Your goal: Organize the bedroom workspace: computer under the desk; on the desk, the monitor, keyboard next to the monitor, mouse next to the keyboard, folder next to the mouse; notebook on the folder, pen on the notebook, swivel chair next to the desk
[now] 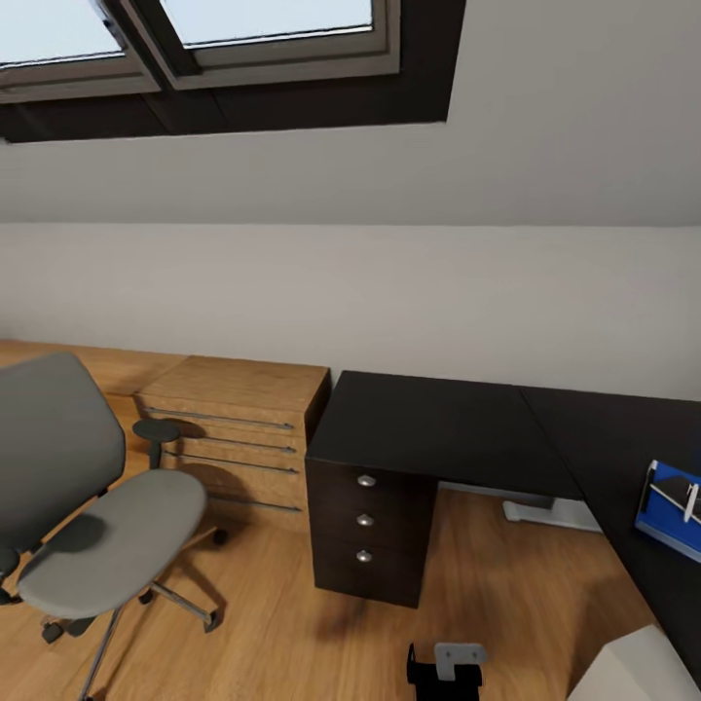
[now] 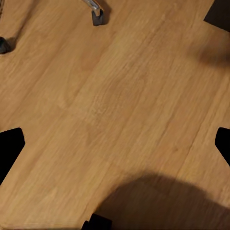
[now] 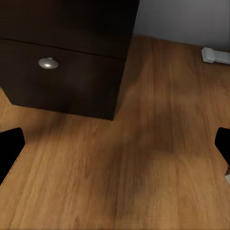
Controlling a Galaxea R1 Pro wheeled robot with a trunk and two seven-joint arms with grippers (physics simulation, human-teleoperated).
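Attic bedroom, sloped grey ceiling with dark-framed skylights at the top. Swivel chair: grey seat and tall back, black armrests, chrome star base on casters, standing on the wood floor at the head view's left, well apart from the desk; seat bare. One chrome leg with its caster also appears in the left wrist view. Low light-wood drawer unit: against the wall behind the chair, long metal handles. Black drawer unit: three round silver knobs, just beside the wood unit; its flat top meets the desk. One knob shows in the right wrist view. Desk: black tabletop running to the right edge of the head view, a white foot on the floor beneath. Folder: bright blue, pale edges, at the tabletop's right end, partly cut off by the frame. Pen: pale stick lying on the folder. Left gripper: fingers spread wide, holding nothing, above bare floor. Right gripper: fingers spread wide, holding nothing, above floor in front of the black drawer unit.
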